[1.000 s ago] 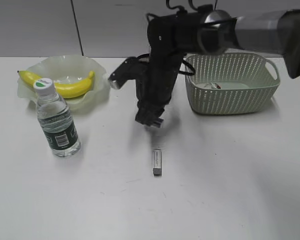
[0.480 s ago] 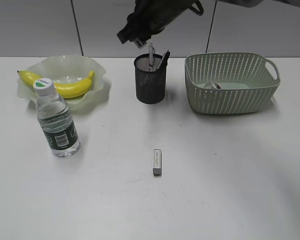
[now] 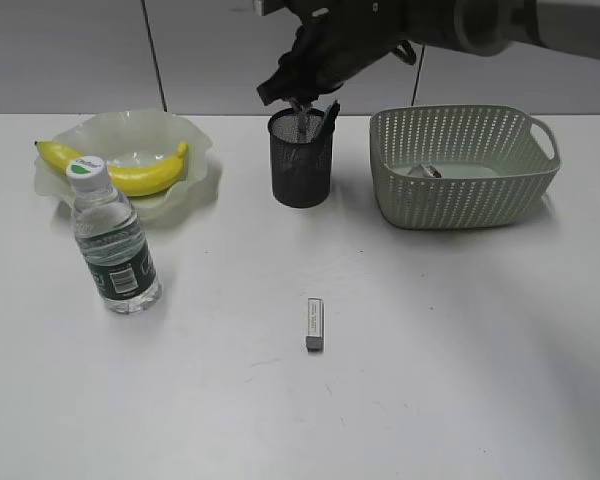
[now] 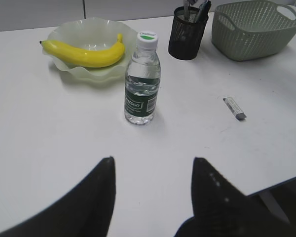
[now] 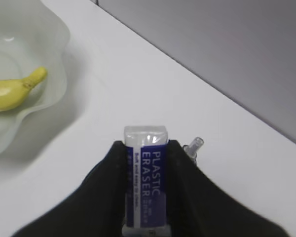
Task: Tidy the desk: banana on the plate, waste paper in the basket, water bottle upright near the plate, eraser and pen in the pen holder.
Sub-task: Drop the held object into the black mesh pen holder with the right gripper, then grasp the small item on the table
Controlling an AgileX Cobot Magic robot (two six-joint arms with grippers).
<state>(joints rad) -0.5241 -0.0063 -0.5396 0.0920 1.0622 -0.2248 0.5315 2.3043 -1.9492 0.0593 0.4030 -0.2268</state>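
My right gripper (image 3: 298, 100) is shut on a blue-and-white eraser (image 5: 145, 133) just above the black mesh pen holder (image 3: 301, 165). A pen (image 3: 325, 118) stands in the holder, and its clear end (image 5: 193, 147) shows beside the eraser. The banana (image 3: 130, 172) lies in the pale green wavy plate (image 3: 195, 135). The water bottle (image 3: 115, 245) stands upright in front of the plate. The waste paper (image 3: 425, 170) lies in the sage-green basket (image 3: 465, 170). My left gripper (image 4: 153, 163) is open and empty, above the desk (image 3: 460, 340) near its front edge.
A small grey-white rectangular block (image 3: 314, 325) lies on the desk in front of the pen holder; it also shows in the left wrist view (image 4: 234, 107). The basket stands right of the holder, the plate left of it.
My right arm rose from low over the desk in front of the pen holder to above the holder, and has now dipped slightly toward its rim. Nothing else moved.
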